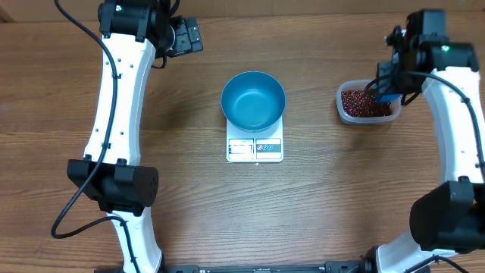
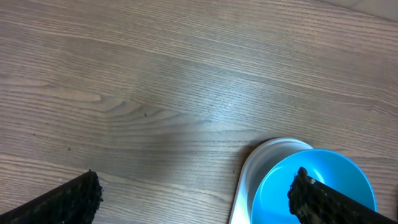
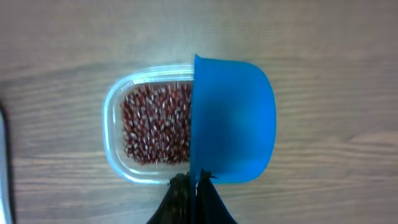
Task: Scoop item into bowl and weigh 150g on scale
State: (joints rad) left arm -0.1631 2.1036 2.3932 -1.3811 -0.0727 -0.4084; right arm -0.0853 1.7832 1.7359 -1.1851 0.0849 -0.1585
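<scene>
The scoop [image 3: 233, 118] is clenched by the right end effector [image 3: 194, 186] above the beans [image 3: 155, 124] — the left end effector [image 2: 193, 199] is spread open.

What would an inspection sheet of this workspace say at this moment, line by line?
Surface: wooden table, no spilled beans seen.
Job's things: blue bowl empty, sitting on the white scale; beans in the clear tub at the robot's right side; blue scoop above the tub.
Clutter: nothing seen.
End effectors: left end effector open, holding nothing, over bare table beside the bowl; right end effector shut on the scoop.
Cables: black cable along the left arm, apart from the job's things.
Surroundings: nothing seen.
</scene>
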